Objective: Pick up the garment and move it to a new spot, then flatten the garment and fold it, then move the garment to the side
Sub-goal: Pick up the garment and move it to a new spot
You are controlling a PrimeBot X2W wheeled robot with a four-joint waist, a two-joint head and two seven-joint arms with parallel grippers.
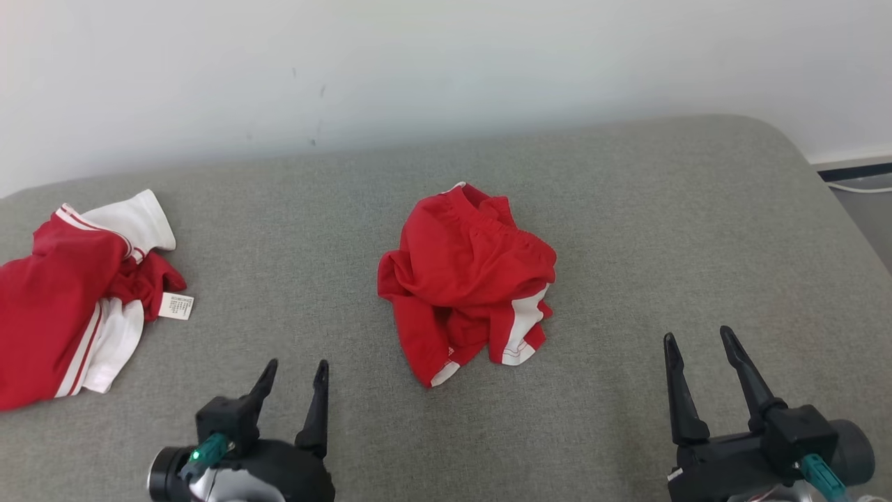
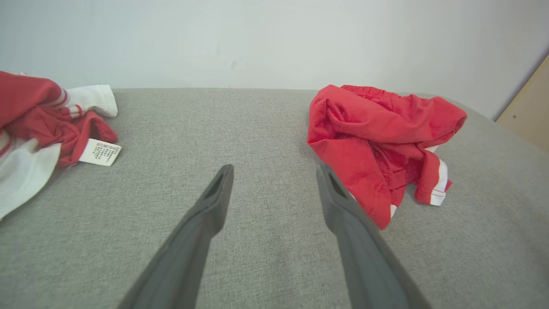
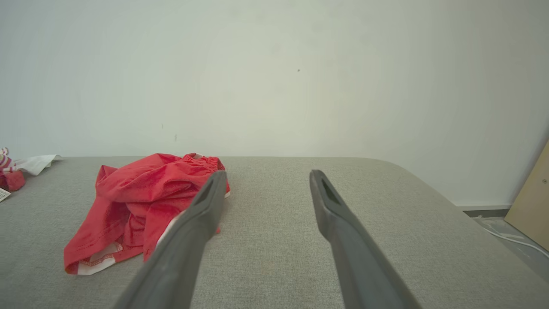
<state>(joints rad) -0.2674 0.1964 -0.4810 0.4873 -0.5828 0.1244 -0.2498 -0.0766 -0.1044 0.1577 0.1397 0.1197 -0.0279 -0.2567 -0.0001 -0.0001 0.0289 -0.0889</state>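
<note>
Now, left claw (image 1: pixel 297 364) and right claw (image 1: pixel 698 333) both spread wide, empty. Crumpled red shorts (image 1: pixel 467 272) between. Risk: pinching one loose layer, bundle drags lopsided; second garment (image 1: pixel 63 293) invites wrong pick.

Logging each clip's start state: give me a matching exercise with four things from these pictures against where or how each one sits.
Things:
1. red shorts
2. red-and-white top
3. left pincer
4. right pincer

States:
A. open, empty, lower right of the head view
B. crumpled in the middle
C. open, empty, lower left of the head view
D. heaped at the far left edge

Pairs: 1-B, 2-D, 3-C, 4-A
</note>
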